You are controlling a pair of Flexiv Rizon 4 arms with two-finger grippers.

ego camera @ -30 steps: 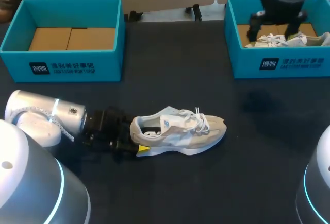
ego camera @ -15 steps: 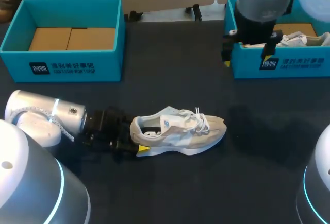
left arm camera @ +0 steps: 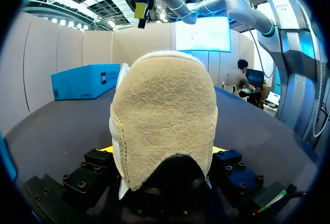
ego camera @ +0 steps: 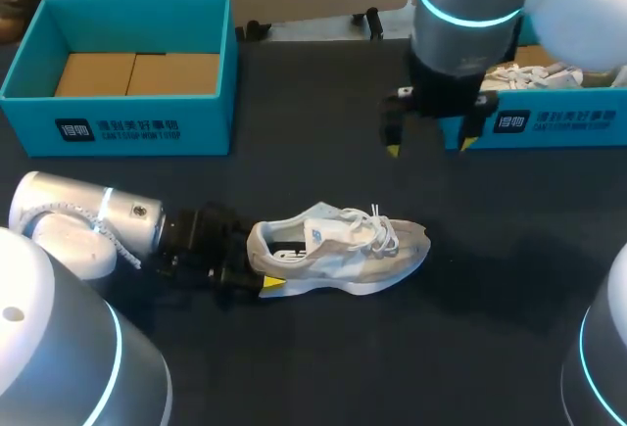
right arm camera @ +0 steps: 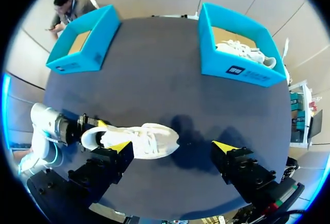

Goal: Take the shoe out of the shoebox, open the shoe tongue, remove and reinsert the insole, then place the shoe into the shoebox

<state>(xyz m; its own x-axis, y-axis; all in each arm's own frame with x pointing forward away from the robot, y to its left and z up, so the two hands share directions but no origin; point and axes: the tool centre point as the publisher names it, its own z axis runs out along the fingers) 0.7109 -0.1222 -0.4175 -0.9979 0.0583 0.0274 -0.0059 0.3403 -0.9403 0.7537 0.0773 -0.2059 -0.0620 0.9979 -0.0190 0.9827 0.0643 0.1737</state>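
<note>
In the head view, the shoe lay on its sole near the front middle of the dark surface, toe toward the right edge and heel toward the left edge. The left arm came in low from the left, and the left gripper sat at the heel, one yellow tip showing at the heel's near side. An open teal shoebox with a cardboard floor stood at the far left corner. Another teal shoebox at the far right corner held a second shoe. The right gripper hung above the surface just beside that right box's near corner, fingers spread wide with nothing between them.

In the left wrist view, the tan heel filled the space between the left gripper's fingers. A sliver of yellow showed on each side of the heel, and the fingers pinched it from both sides.

In the right wrist view, the right gripper looked down from high over the surface, its two yellow tips far apart and holding nothing. The shoe lay below, near one of its fingers, with the left arm at the shoe's heel. Both teal boxes stood along the far edge.
</note>
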